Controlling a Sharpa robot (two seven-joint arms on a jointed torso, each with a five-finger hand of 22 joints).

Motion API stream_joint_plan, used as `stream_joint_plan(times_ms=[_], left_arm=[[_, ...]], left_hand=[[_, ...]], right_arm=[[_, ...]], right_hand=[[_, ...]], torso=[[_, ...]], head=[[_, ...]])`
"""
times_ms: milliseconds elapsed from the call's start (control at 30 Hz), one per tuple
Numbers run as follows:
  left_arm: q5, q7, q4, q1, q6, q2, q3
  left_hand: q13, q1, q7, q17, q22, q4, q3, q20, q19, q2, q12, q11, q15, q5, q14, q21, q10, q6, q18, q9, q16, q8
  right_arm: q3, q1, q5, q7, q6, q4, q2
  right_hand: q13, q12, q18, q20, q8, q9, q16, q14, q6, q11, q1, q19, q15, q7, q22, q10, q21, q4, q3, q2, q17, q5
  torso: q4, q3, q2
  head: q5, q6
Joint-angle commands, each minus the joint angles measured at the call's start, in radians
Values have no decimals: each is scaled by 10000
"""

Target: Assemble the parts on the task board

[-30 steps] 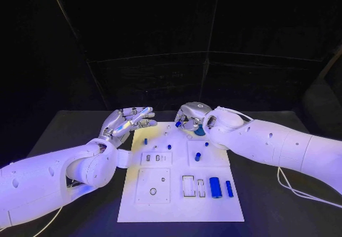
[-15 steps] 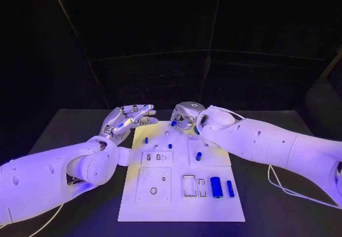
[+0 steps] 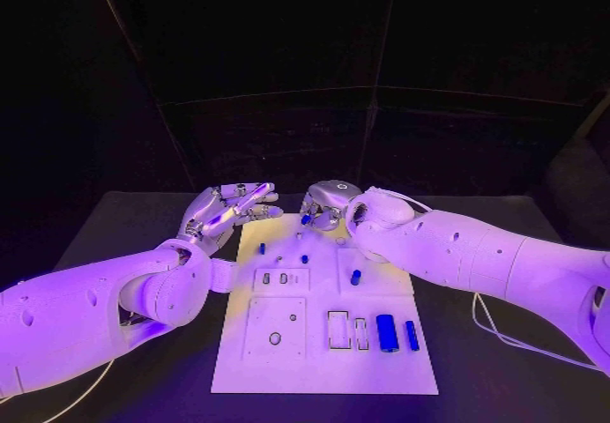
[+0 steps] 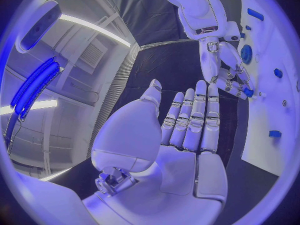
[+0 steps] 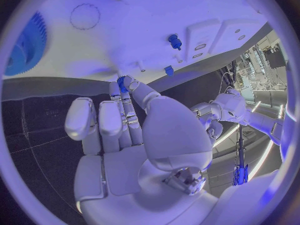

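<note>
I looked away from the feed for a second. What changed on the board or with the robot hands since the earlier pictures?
The right robot hand moved a little toward the robot's left along the board's far edge, carrying a small blue part pinched at its fingertips. The left robot hand stayed raised and holding nothing beside the board's far left corner. The parts lying on the board did not move.

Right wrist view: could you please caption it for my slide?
Right robot hand pinches a small blue part at the task board edge.
</note>
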Motion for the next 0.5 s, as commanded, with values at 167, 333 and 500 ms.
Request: stream_joint_plan(times_ms=[167,333,500], left_arm=[[-61,50,26,32,122,27,11],[-61,23,18,46,154,30,11],[-61,1,-9,64,183,37,11]], left_hand=[[-12,108,38,4,-10,-37,-2,8,49,13,-43,12,0,32,-53,-29,73,56,138,-9,-52,-63],[-13,113,39,4,-17,-60,-4,10,59,14,-56,16,4,32,-62,-33,68,59,138,-9,-68,-74],[-13,113,40,4,-17,-60,-4,10,59,14,-56,16,4,32,-63,-33,68,58,138,-9,-69,-74]], right_arm=[[9,26,-54,-63,248,-263,215],[8,26,-144,-125,375,-433,326],[8,26,-220,-128,420,-546,411]], right_hand=[[-21,-67,-185,25,-34,2,51,230,3,64,-120,84,-47,57,37,-70,57,22,77,-46,-5,-34],[-36,-134,-181,45,-84,-12,53,208,-70,92,-142,53,-22,80,25,-151,58,62,143,-107,-48,-59],[-45,-183,-179,64,-114,-22,74,197,-141,119,-143,33,1,111,22,-215,61,77,200,-165,-48,-70]], torso=[[6,6,-10],[-3,-4,-12],[-9,4,-7]], head=[[8,-22],[11,-35],[15,-35]])
